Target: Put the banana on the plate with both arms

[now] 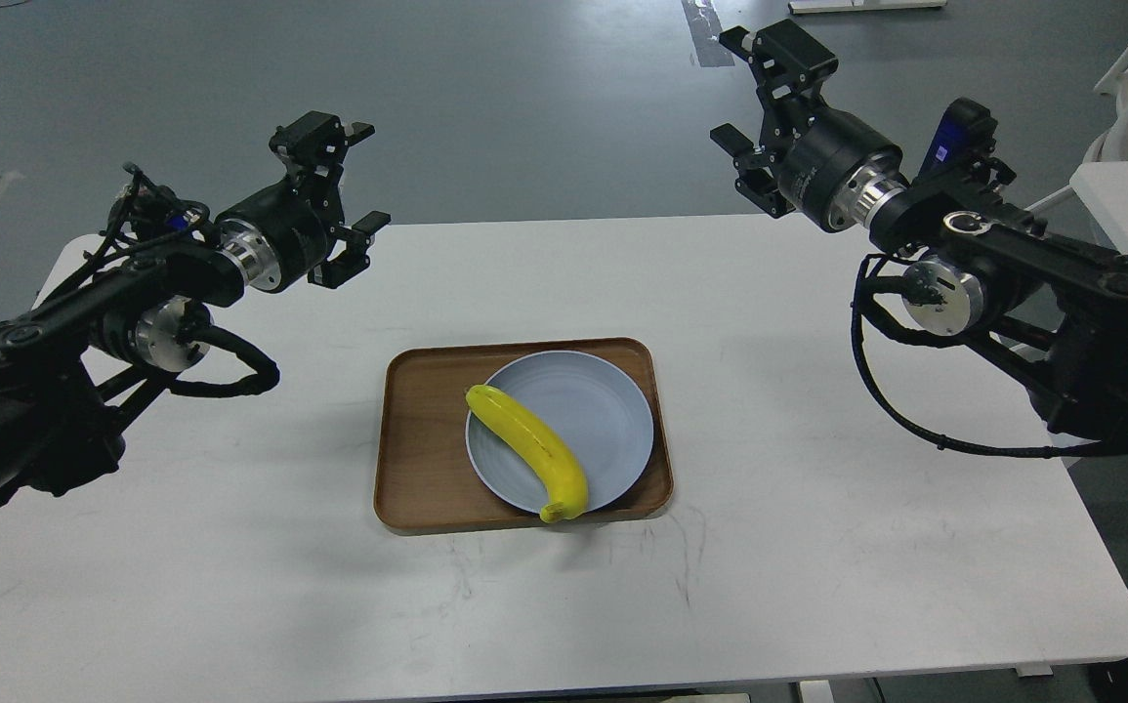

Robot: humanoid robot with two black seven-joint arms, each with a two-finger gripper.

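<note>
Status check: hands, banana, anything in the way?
Left hand open, empty. Right hand open, empty. Banana on plate, in tray. Nothing blocking.

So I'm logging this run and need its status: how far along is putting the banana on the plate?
Done, by the look of it: the banana lies across the plate, its lower tip poking over the rim toward the wooden tray. Nothing is in hand: the left gripper and right gripper are both open, empty and raised well away from the plate. No step looks left.
</note>
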